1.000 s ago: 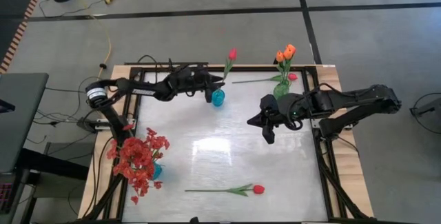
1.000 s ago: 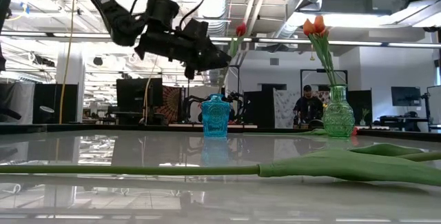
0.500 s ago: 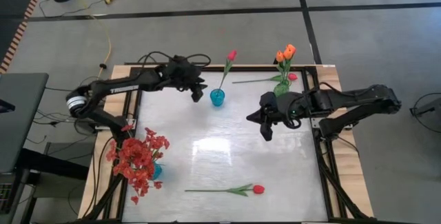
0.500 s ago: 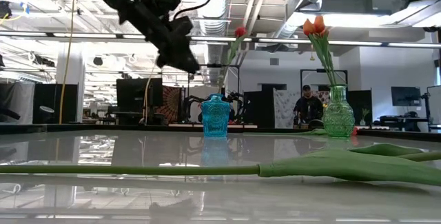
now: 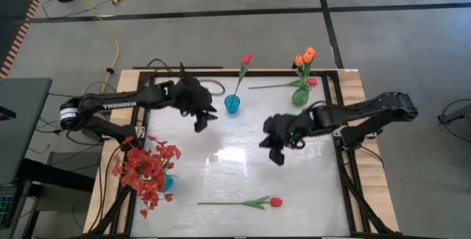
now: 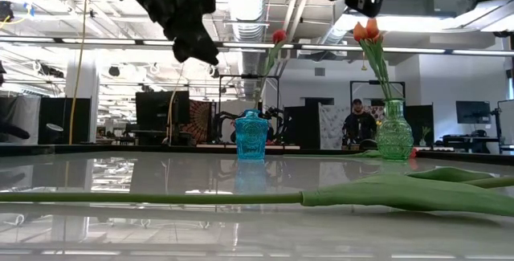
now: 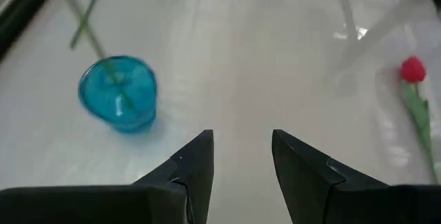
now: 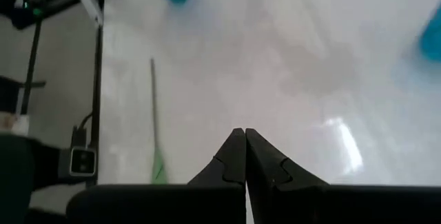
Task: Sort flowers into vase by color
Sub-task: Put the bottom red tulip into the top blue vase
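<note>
High view — table (image 5: 235, 165), white top, two arms above it. Left gripper (image 5: 200, 123): in the air just beside the blue vase (image 5: 232, 104), fingers (image 7: 195, 165) spread, holding nothing. Right gripper (image 5: 275, 156): over the middle of the table, fingers (image 8: 238, 156) pressed together, holding nothing.

Blue vase, far edge of the table: one red-pink tulip (image 5: 248, 58) on a long stem leaning outward. Green vase (image 5: 299, 95), far right corner: two orange tulips (image 5: 305, 55). One red-pink tulip (image 5: 312, 81) lying flat just beside the green vase, stem pointing left. One red-pink tulip (image 5: 275, 202) lying flat near the near edge, well apart from both grippers, stem pointing left. Red spray (image 5: 147, 169) standing in a second blue vase (image 5: 168, 183) at the near left corner

Low view — a person (image 6: 355, 124) in the room behind the table
</note>
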You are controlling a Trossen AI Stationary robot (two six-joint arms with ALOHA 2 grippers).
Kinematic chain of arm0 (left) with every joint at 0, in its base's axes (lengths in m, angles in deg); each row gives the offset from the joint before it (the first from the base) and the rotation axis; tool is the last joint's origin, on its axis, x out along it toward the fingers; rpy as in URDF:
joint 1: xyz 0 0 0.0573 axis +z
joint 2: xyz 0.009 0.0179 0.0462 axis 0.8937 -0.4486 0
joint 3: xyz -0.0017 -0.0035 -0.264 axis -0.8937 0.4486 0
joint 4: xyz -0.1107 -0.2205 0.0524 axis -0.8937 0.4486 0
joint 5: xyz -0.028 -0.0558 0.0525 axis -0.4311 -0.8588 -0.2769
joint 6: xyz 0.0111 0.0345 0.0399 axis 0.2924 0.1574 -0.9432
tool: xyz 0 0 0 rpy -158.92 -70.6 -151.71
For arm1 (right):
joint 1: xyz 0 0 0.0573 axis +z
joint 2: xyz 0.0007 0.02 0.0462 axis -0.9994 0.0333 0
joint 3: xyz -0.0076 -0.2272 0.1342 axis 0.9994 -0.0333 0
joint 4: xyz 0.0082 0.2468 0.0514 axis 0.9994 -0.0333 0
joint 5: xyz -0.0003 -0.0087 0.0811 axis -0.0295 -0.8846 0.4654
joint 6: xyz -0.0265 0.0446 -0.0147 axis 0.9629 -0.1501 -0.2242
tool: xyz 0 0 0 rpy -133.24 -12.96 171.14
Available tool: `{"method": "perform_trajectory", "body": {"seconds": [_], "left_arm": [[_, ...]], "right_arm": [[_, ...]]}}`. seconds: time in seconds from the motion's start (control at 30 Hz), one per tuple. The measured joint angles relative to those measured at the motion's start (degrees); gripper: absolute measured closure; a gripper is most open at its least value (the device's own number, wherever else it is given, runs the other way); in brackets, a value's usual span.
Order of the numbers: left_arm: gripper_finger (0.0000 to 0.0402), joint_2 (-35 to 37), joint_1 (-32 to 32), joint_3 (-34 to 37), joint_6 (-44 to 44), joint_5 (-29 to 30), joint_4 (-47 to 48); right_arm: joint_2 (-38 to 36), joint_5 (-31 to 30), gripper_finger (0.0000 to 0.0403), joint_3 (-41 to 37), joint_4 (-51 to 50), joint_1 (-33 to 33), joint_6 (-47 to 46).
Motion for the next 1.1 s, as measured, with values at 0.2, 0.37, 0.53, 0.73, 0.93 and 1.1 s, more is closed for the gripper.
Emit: {"method": "perform_trajectory", "body": {"seconds": [0.2, 0.37, 0.53, 0.73, 0.93, 1.1], "left_arm": [[0.0266, 0.0, -6.0, 0.0, -2.0, 6.2, -2.4], [0.0266, 0.0, -7.7, 0.0, -2.2, 2.6, -2.5], [0.0266, 0.0, -8.9, 0.0, -5.1, 2.0, -2.5], [0.0266, 0.0, -8.8, 0.0, -4.8, 1.7, -2.4], [0.0266, 0.0, -8.8, 0.0, -4.8, 1.6, -1.8], [0.0266, 0.0, -8.8, 0.0, -6.0, 1.6, -1.7]], "right_arm": [[5.0, 0.0, 0.0377, 0.0, 1.8, 6.8, -4.7], [10.3, 0.5, 0.0369, 0.0, 5.3, 12.9, -7.7], [17.4, 0.2, 0.0355, 0.0, 15.0, 16.7, -6.5], [24.8, 0.2, 0.0322, 0.0, 27.9, 18.8, 2.4], [28.3, -0.1, 0.0255, 0.0, 29.6, 18.9, 3.3], [31.5, -0.2, 0.0195, 0.1, 33.8, 18.9, 10.2]]}}
